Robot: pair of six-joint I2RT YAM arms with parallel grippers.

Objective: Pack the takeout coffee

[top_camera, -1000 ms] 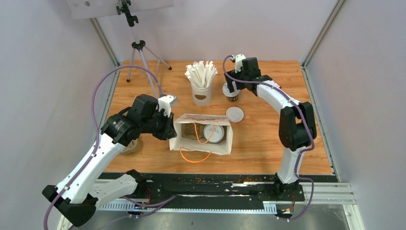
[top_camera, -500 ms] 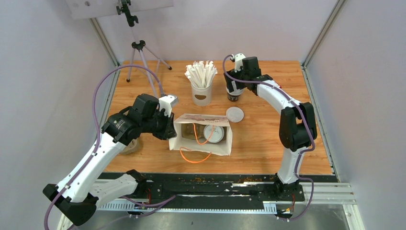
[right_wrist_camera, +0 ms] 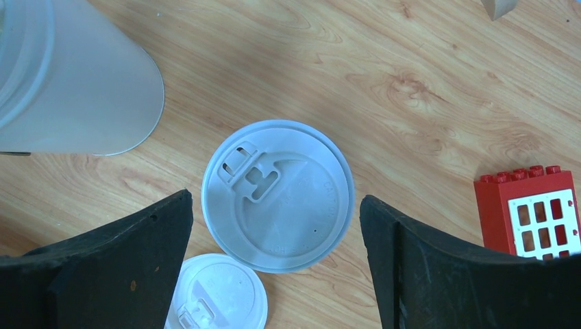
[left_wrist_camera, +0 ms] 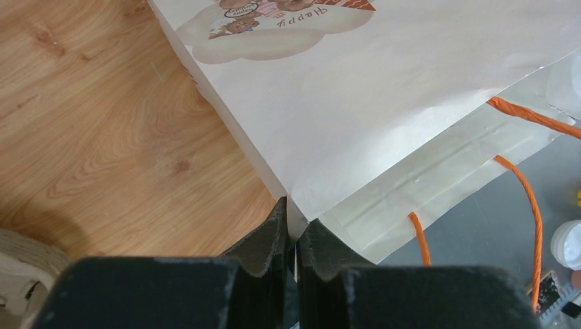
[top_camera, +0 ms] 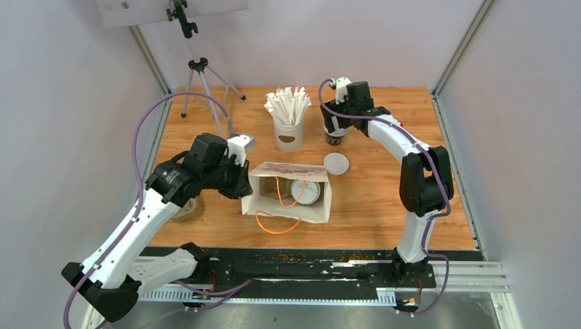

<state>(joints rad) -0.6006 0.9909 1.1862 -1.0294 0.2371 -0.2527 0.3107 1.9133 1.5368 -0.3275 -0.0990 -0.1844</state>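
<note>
One takeout coffee cup (top_camera: 305,191) with a white lid stands inside the open white paper bag (top_camera: 291,210) at the table's middle. My left gripper (top_camera: 244,185) is shut on the bag's left rim; the left wrist view shows the paper edge (left_wrist_camera: 356,103) pinched between the closed fingers of the left gripper (left_wrist_camera: 293,214). The second dark brown cup (top_camera: 334,140) stands at the back right. My right gripper (top_camera: 334,125) hangs over it, open. In the right wrist view its white lid (right_wrist_camera: 278,195) lies between the spread fingers of the right gripper (right_wrist_camera: 274,200), untouched.
A loose white lid (top_camera: 336,163) lies on the wood beside the bag, also seen as the smaller lid (right_wrist_camera: 216,291). A white cup of paper-wrapped sticks (top_camera: 288,127) stands left of the right gripper. A beige pulp carrier (top_camera: 186,210) sits under the left arm. A tripod (top_camera: 199,68) stands back left, a red brick (right_wrist_camera: 527,209) right of the back cup.
My right gripper has stayed over the back cup, so its lid is still partly hidden from above. The left arm and the bag have stayed put.
</note>
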